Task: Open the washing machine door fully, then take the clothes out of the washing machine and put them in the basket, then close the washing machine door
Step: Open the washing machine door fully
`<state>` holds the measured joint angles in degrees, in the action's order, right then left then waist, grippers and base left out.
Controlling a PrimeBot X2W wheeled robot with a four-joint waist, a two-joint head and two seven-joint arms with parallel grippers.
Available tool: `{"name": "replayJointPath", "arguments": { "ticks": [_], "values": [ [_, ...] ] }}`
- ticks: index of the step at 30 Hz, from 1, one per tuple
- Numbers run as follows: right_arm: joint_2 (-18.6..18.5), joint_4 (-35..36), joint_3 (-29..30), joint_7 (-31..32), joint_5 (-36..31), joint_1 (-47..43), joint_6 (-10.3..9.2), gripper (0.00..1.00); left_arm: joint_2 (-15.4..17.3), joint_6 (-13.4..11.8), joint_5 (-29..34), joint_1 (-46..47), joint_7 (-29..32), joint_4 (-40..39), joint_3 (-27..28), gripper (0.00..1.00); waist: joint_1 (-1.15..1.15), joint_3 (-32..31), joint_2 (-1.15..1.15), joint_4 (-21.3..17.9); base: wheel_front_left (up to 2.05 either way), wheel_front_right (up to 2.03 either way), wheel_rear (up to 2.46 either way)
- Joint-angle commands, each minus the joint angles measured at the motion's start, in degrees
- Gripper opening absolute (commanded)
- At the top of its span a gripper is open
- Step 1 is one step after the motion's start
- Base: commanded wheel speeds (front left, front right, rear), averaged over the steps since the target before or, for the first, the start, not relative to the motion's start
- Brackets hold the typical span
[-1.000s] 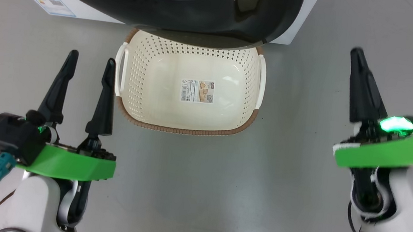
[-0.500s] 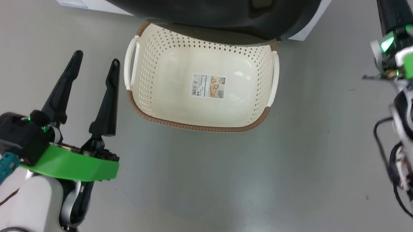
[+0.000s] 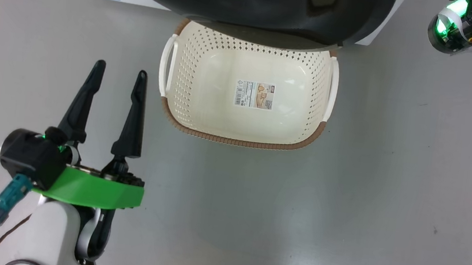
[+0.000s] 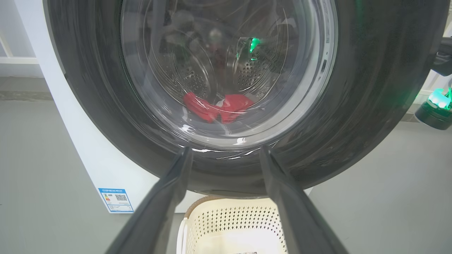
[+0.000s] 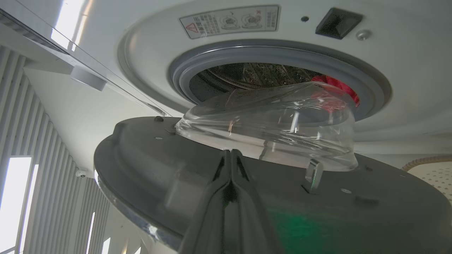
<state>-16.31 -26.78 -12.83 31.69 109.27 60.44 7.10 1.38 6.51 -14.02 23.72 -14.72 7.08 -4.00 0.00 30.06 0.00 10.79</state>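
Here, the smooth grey floor [image 3: 252,223] carries the basket [image 3: 235,141], long axis crosswise, beneath the ajar door [image 5: 148,165] of the washing machine [image 5: 395,56]. Clothes [image 4: 219,107] lie in the drum [image 5: 247,76]. Left end effector [image 3: 121,68]: spread apart, empty. Right end effector [image 5: 231,152]: closed, empty.

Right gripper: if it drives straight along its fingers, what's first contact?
Likely the washing machine door: the shut right gripper aims at its inner face by the glass bowl; depth unclear.
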Motion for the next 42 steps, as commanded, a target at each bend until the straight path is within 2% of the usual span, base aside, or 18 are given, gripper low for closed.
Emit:
{"name": "replayJointPath", "arguments": {
  "ticks": [1,9,20,42],
  "values": [
    [-0.02,0.72,-1.24,1.73,-0.18,1.38,0.39,0.0,1.5,-0.32,0.39,0.45,-0.28,-1.14,1.36,1.0,0.0,0.27,0.0,0.3,0.0,0.0,0.0],
    [-0.89,-0.91,-4.75,7.73,-2.01,3.08,0.39,0.0,1.5,-0.81,-0.18,0.62,-0.28,-0.86,0.82,1.0,0.0,0.05,0.0,1.01,0.0,0.0,0.0],
    [-0.65,0.62,-5.0,11.37,-1.82,-0.98,0.39,0.0,1.5,-1.13,-0.72,-0.37,-0.28,-0.35,0.98,1.0,0.0,-3.29,0.0,1.98,0.0,0.0,0.0],
    [4.3,1.75,-6.79,14.74,-5.23,-13.76,0.39,0.0,1.5,-1.41,-0.48,-5.13,-0.28,1.02,1.24,1.0,0.0,-14.84,0.0,6.02,0.0,0.0,0.0]
  ]
}}
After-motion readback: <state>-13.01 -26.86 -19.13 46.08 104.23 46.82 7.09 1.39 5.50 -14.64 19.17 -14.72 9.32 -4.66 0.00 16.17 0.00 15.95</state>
